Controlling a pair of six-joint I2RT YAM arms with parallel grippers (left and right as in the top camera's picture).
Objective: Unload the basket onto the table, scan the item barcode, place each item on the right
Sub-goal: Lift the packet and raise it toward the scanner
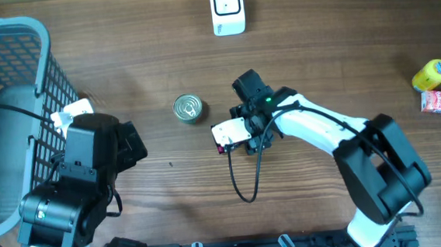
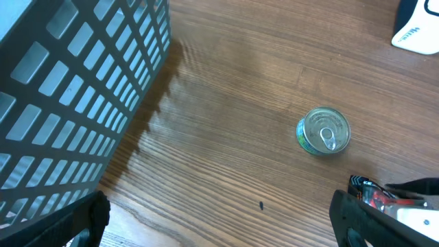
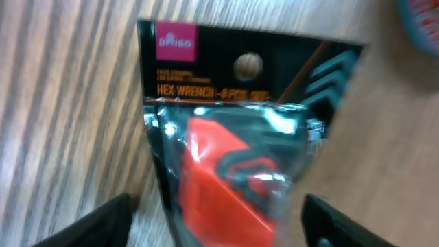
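The item is a hex wrench blister pack (image 3: 233, 137), black card with a red tool under clear plastic, lying flat on the wooden table (image 1: 146, 59). In the overhead view the pack (image 1: 227, 131) shows only a small edge under the gripper. My right gripper (image 1: 246, 134) hangs over its right end. In the right wrist view the right gripper (image 3: 219, 223) is open, one finger on each side of the pack, with a gap on both sides. The white scanner (image 1: 226, 8) stands at the far middle of the table. My left gripper (image 2: 219, 230) is open and empty near the basket.
A grey mesh basket (image 1: 5, 45) fills the left side. A small tin can (image 1: 187, 109) stands left of the pack, and the can (image 2: 324, 130) also shows ahead of the left gripper. A yellow container (image 1: 432, 74) and a red-white box (image 1: 438, 102) sit far right.
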